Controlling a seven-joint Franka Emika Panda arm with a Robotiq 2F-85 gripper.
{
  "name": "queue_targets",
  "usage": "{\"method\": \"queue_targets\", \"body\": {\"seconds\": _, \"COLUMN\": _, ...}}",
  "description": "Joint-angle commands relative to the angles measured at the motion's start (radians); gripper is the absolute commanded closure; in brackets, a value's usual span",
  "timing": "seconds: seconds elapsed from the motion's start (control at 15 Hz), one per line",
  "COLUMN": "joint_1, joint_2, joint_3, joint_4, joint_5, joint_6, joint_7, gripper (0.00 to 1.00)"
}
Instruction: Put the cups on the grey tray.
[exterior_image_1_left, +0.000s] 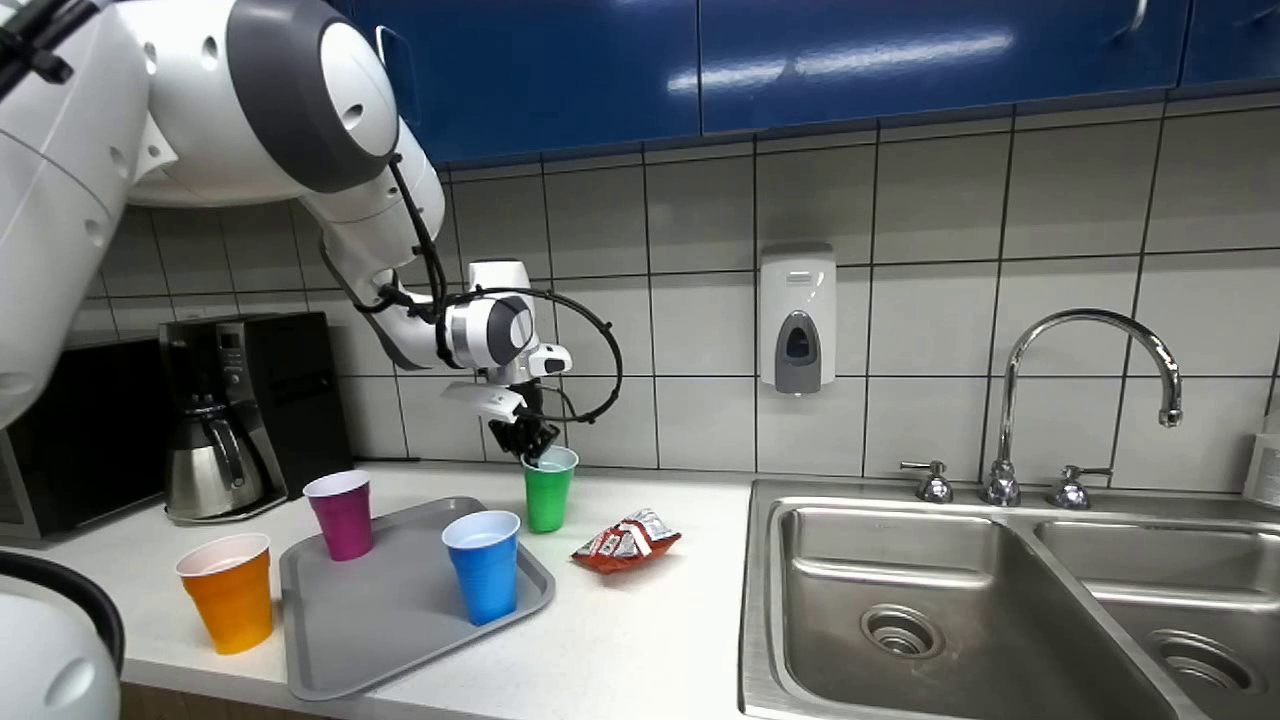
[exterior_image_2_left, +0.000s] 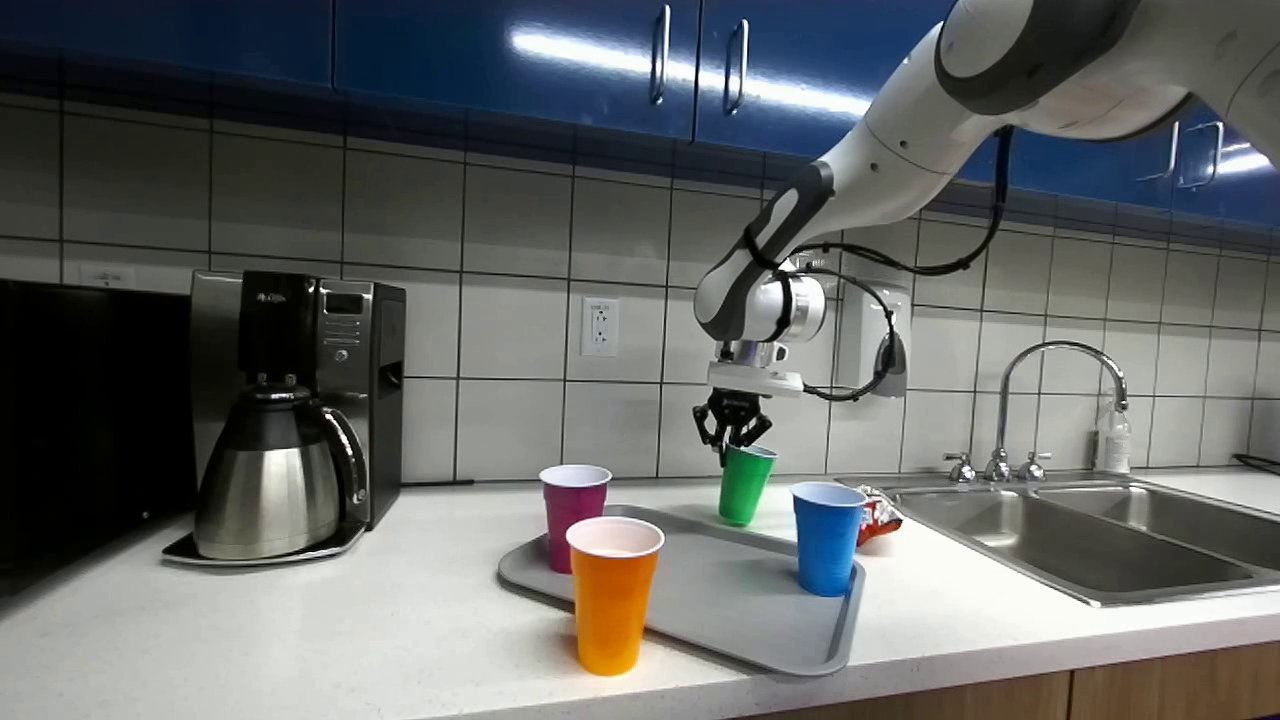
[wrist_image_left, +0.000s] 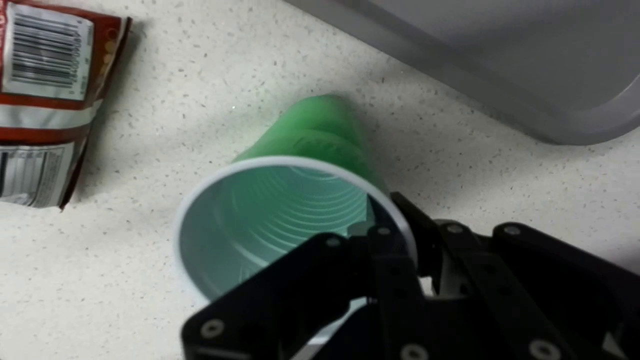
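Nearest the wrist camera, the black gripper (wrist_image_left: 395, 220) is clamped on the rim of the green cup (wrist_image_left: 285, 215), one finger reaching into the mouth and the other against the outside, so the cup lies between the jaws by its edge only, and it leans to one side; where the pads meet the wall is hard to make out, and whether the base touches the white counter (exterior_image_1_left: 640, 630) cannot be told. The wrist view cuts off the grey tray (wrist_image_left: 540, 60) at the upper right and the red snack bag (wrist_image_left: 55, 107) at the left; the green cup is outside the tray, near its rim. On the tray stand the purple cup (exterior_image_1_left: 345, 520) and the blue cup (exterior_image_1_left: 485, 575), the inner floors of both out of sight. In an exterior view the orange cup (exterior_image_2_left: 612, 600), upright on the counter just beside the tray, covers part of the tray's rim and of the purple cup, while the blue cup hides some of the snack bag. The contents of the steel coffee pot (exterior_image_2_left: 268, 500) are hidden under its black top
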Motion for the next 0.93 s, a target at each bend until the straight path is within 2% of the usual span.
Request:
{"method": "queue_targets", "body": {"seconds": 0.0, "joint_1": 0.011, "joint_2": -0.072, "joint_3": -0.001, "joint_4": -0.051, "joint_5": -0.03, "joint_6": -0.058, "joint_7": -0.012, "gripper": 0.99}}
{"method": "queue_targets", "body": {"seconds": 0.33, "joint_1": 0.003, "joint_2": -0.133, "joint_3": 0.011, "joint_4": -0.1, "joint_5": -0.051, "joint_6": -0.07, "joint_7": -0.064, "gripper": 0.99}}
{"method": "queue_targets", "body": {"seconds": 0.87, "joint_1": -0.02, "joint_2": -0.215, "joint_3": 0.046, "joint_4": -0.194, "joint_5": -0.039, "joint_6": -0.072, "joint_7": -0.218, "gripper": 0.99}}
